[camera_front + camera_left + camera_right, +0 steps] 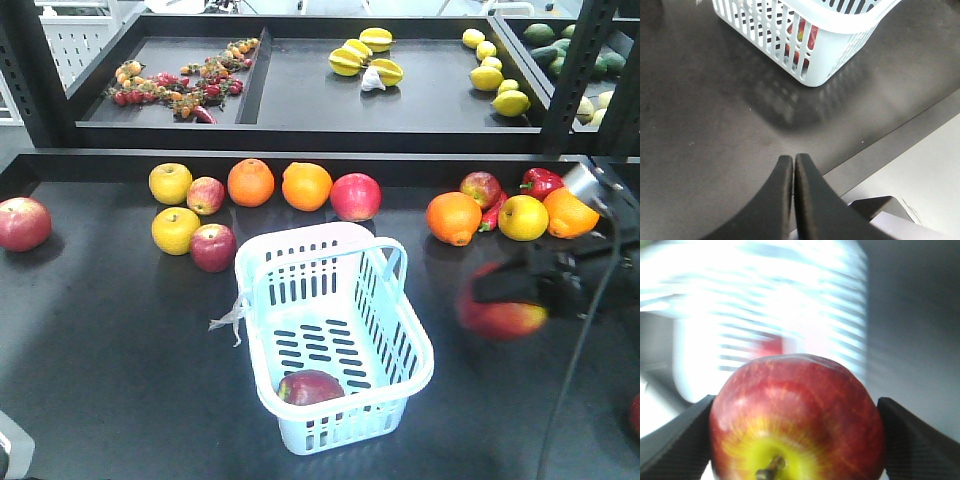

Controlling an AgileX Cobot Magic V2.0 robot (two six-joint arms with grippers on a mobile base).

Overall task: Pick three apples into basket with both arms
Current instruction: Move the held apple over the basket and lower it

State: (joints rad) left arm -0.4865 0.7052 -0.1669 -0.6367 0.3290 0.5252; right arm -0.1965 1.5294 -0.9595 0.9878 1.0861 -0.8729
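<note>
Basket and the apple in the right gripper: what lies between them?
Only bare table separates the basket from the apple in the right gripper; the front view shows it.

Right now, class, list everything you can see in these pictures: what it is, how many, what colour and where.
basket: one, pale blue, middle of the table
apple in basket: one, dark red, front corner
red apples: five, on the table, back row and far left
yellow apples: three, two at left, one at right
oranges: four, two behind the basket, two at right
peppers: two, red, right group
starfruit, lemons: yellow, upper shelf, count unclear
green fruit: upper shelf, right corner
left hand: black, shut, empty, near the basket
right hand: black, shut on a held apple, red, right of the basket
</note>
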